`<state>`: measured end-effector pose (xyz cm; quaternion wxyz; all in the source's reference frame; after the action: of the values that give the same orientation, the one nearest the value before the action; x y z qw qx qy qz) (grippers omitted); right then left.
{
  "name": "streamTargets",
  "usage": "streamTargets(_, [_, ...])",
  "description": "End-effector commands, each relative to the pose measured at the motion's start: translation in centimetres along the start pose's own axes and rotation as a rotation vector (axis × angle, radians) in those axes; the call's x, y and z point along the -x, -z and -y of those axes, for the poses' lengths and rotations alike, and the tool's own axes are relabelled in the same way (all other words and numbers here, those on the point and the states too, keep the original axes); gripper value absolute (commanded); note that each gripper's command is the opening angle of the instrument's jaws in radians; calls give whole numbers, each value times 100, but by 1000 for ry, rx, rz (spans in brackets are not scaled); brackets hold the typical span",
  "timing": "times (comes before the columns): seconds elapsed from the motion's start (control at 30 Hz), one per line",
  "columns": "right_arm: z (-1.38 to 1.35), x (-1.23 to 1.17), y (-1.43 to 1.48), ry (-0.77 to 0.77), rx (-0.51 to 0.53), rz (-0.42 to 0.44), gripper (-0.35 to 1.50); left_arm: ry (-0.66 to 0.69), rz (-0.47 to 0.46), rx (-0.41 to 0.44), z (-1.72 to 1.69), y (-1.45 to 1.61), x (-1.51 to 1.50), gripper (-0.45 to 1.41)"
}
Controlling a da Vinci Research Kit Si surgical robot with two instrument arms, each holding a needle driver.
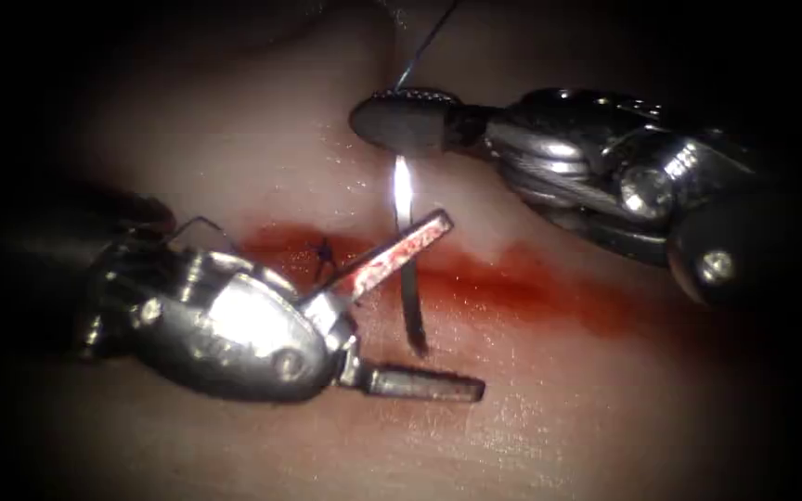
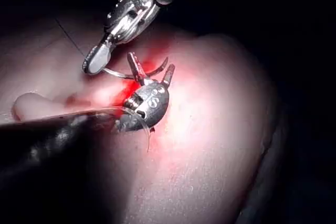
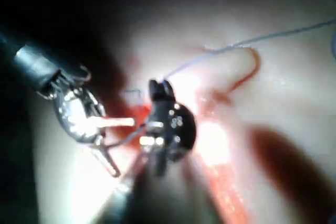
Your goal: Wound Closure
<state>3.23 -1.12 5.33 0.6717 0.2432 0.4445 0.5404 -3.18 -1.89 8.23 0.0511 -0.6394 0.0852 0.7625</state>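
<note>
Right tool (image 1: 401, 121), jaws clamped on the needle (image 1: 407, 269) near its thread end, hangs it between the left tool's (image 1: 420, 306) spread jaws over the cut (image 1: 531, 283).

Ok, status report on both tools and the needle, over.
Left hand open, holding nothing. Right hand shut on needle near its thread end. Needle tip past the cut.

Apart from characters on the tool housings, no legible text, labels or numbers anywhere.
</note>
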Motion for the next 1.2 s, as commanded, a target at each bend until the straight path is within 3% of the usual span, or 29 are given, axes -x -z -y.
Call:
streamTargets(0.03, [1,10,-9,4,-7,6,-35,3,-1,2,-8,-5,4,72])
streamTargets(0.33, [2,12,-11,6,-28,22,-35,-22,-6,7,-9,-2,6,37])
streamTargets(0.53, [2,12,-11,1,-31,30,-35,-38,-9,30,-14,-1,8,-3])
streamTargets(0.63, [2,12,-11,13,-33,31,-35,-40,-11,31,-15,0,8,-28])
streamTargets(0.67, [2,12,-11,13,-39,34,-35,-41,-11,32,-16,1,9,-45])
streamTargets(0.9, [2,11,-12,59,-74,37,-35,-41,-10,41,-17,8,9,-45])
streamTargets(0.93, [2,9,-12,69,-80,32,-30,-48,-4,43,-17,8,9,-45])
streamTargets(1.0, [1,6,-14,128,-92,0,42,-60,20,51,-17,10,9,-45])
streamTargets(1.03, [2,4,-15,155,-97,-16,59,-66,26,53,-17,10,10,-45])
streamTargets(1.1, [3,1,-18,215,-104,-44,78,-85,40,54,-16,11,10,-45])
streamTargets(1.2, [4,1,-18,261,-111,-51,81,-118,76,58,-15,13,12,-45])
